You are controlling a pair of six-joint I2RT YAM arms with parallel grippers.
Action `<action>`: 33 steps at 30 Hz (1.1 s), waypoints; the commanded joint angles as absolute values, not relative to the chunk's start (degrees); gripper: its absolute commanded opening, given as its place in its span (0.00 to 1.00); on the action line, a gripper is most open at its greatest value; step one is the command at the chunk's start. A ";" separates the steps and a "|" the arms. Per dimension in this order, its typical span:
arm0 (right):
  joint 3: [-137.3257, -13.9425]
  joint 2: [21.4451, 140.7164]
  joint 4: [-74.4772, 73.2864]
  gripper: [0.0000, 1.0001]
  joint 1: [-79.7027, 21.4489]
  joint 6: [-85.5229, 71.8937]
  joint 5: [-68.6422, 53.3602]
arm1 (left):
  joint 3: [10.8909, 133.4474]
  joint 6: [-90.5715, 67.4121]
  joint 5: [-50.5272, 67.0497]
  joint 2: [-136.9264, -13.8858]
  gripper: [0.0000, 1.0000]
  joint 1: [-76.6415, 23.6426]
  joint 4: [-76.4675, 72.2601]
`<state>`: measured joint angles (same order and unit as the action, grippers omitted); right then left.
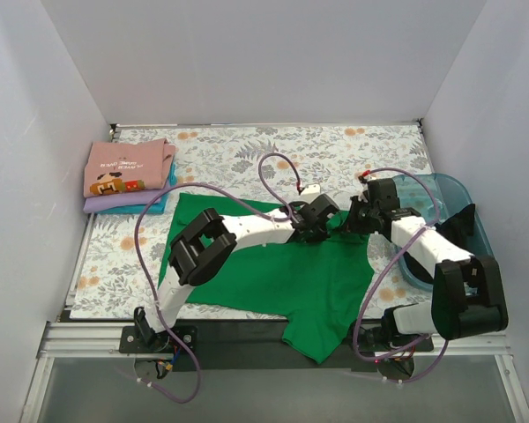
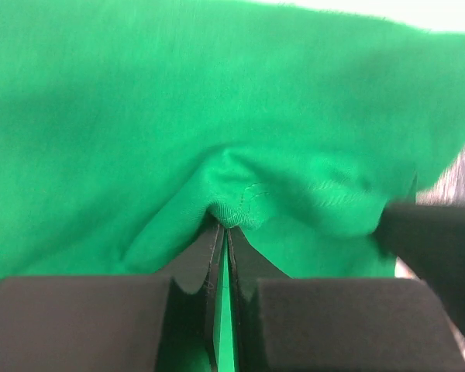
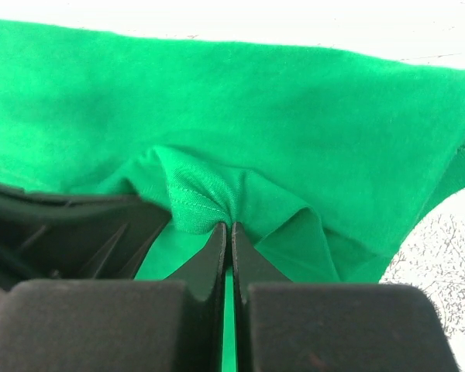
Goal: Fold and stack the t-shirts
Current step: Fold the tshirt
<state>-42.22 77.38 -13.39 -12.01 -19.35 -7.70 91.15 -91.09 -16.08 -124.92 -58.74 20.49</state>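
Floral table, green t-shirt spread, bunched where left hand, right hand pinch

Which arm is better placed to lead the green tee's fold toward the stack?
Left, likely: the left gripper, shut on the tee, sits nearer the stack; the right gripper pinches farther, by the bin.

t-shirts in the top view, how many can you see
4: green one spread in the middle; pink, lavender and teal folded in a stack at the far left. The bin at right may hide more.
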 commanded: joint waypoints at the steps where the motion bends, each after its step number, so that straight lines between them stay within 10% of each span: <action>1: -40.52 73.14 -13.36 0.01 -11.78 -19.25 -8.88 | 86.41 -88.07 -16.27 -116.38 0.00 -59.94 17.93; 33: -27.69 53.27 -26.89 0.01 -12.30 -16.78 -16.08 | 80.33 -74.62 3.42 -108.28 0.00 -60.03 32.78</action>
<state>-28.97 54.98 -25.19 -12.10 -17.80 -14.11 79.96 -76.75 0.45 -110.39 -59.86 29.21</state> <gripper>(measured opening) 0.029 0.012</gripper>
